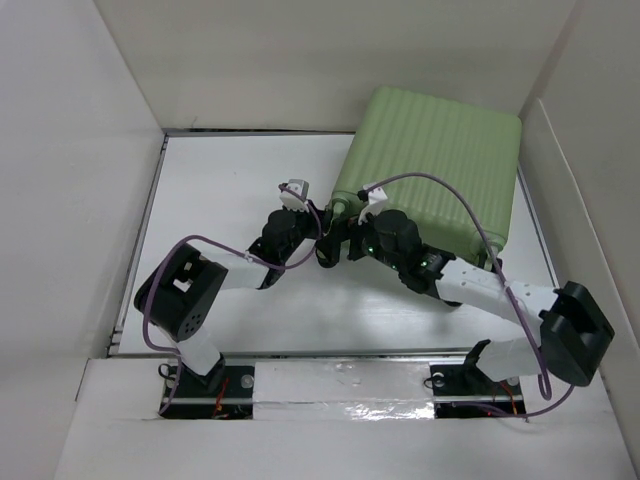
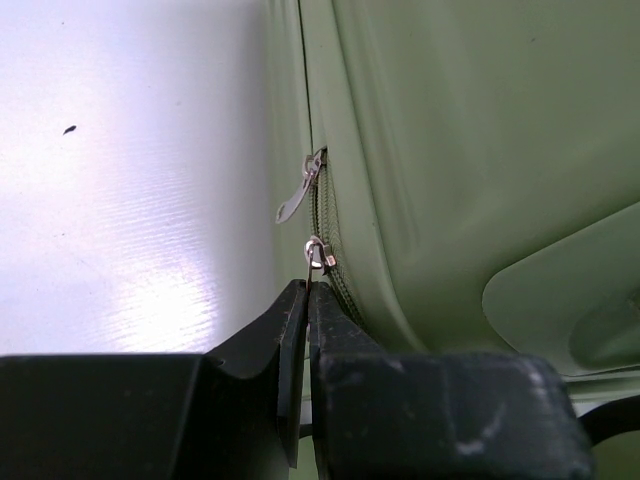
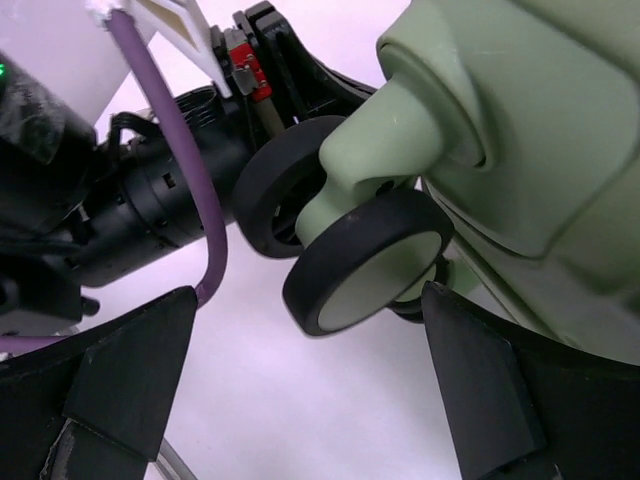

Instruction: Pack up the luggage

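The luggage (image 1: 430, 170) is a pale green ribbed suitcase lying shut at the back right of the table. In the left wrist view my left gripper (image 2: 307, 292) is shut on the thin metal pull of a zipper slider (image 2: 318, 255) on the suitcase's side seam (image 2: 450, 150). A second zipper pull (image 2: 294, 197) hangs loose just beyond it. My right gripper (image 3: 308, 300) is open, its fingers either side of a black-and-cream wheel (image 3: 375, 265) at the suitcase corner (image 3: 540, 130), not touching it. In the top view both grippers, left (image 1: 326, 250) and right (image 1: 352, 243), meet at the suitcase's near left corner.
The white table (image 1: 230, 190) is boxed in by white walls on the left, back and right. The left arm's wrist and purple cable (image 3: 150, 200) lie close to the right gripper's left finger. A second black wheel (image 3: 275, 195) sits behind the first.
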